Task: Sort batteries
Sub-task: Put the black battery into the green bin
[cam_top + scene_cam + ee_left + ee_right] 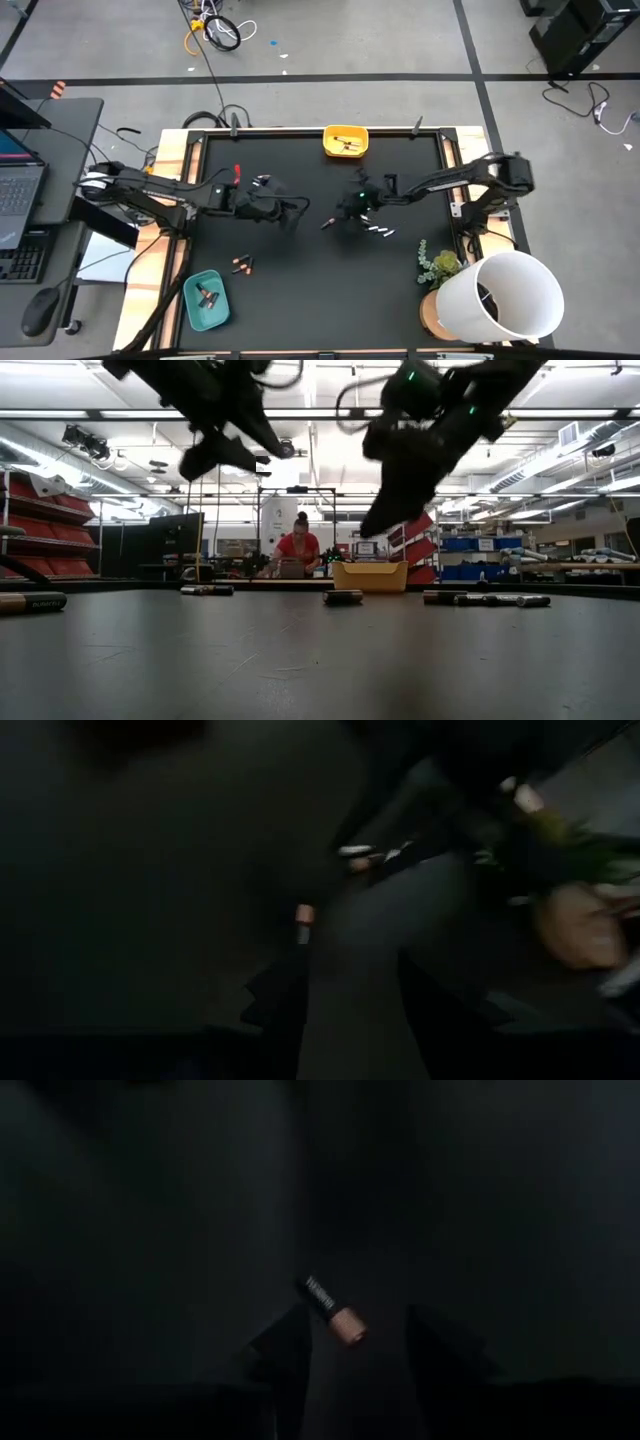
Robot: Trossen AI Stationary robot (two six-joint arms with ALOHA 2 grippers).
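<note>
A copper-and-black battery (327,222) lies on the black table between my two grippers; it also shows in the low view (343,597). My right gripper (346,211) hangs open above it, clear of the table (385,510). In the right wrist view the battery (333,1312) lies below the gap between the fingers of my right gripper (350,1355). My left gripper (291,216) is open and empty, also raised (215,455), just left of that battery (303,925). Silvery batteries (376,231) lie to the right of it.
A yellow tray (345,140) with batteries stands at the far edge, a teal tray (205,298) with batteries at the near left. Three batteries (241,264) lie near the teal tray, others (262,181) by the right gripper. A plant (438,265) and a white tub (510,295) stand near right.
</note>
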